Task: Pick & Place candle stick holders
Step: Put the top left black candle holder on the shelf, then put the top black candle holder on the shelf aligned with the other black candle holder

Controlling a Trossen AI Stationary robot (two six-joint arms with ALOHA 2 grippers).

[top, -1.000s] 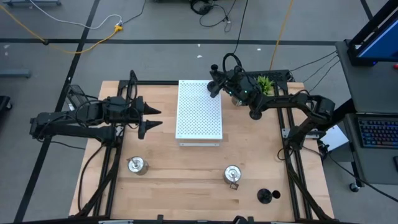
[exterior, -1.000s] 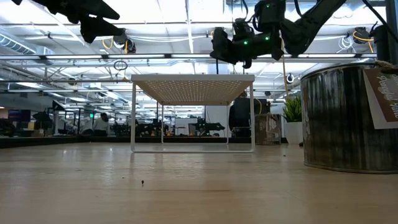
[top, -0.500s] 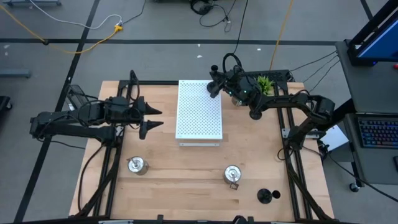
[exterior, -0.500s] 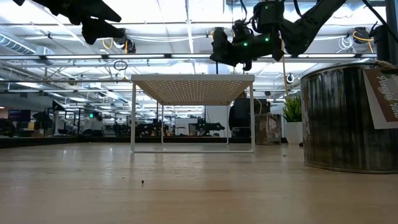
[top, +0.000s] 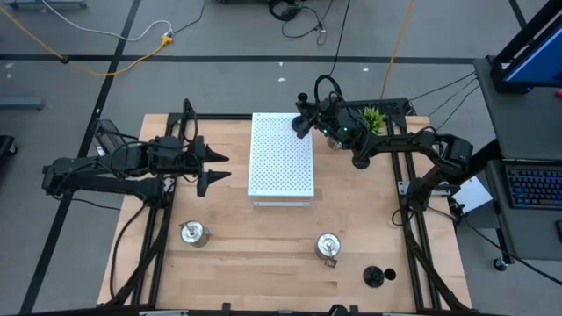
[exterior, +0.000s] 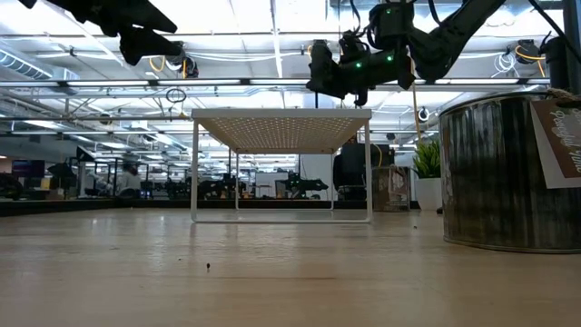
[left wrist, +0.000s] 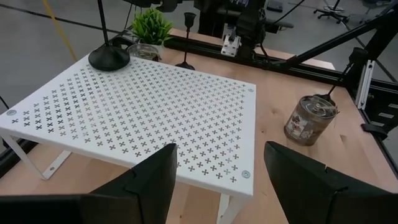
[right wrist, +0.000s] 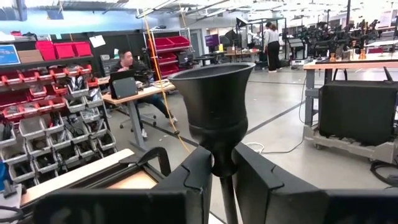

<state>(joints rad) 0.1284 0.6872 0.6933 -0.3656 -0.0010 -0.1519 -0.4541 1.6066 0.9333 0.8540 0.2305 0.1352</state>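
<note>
Almost nothing has moved. The right gripper [right wrist: 222,171] fingers still pinch a black candle stick holder [left wrist: 108,56] standing on the white perforated board [top: 281,156], near its far corner. Released crooked, it may topple. The left gripper [top: 213,166] hovers open.

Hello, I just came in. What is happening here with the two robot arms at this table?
The right gripper has its jaws shut on a black candle stick holder, just under its cup. The holder's base sits on a far corner of the white perforated board. The left gripper waits open beside the board. Two silver tins and another black holder stand on the table's near side.
</note>
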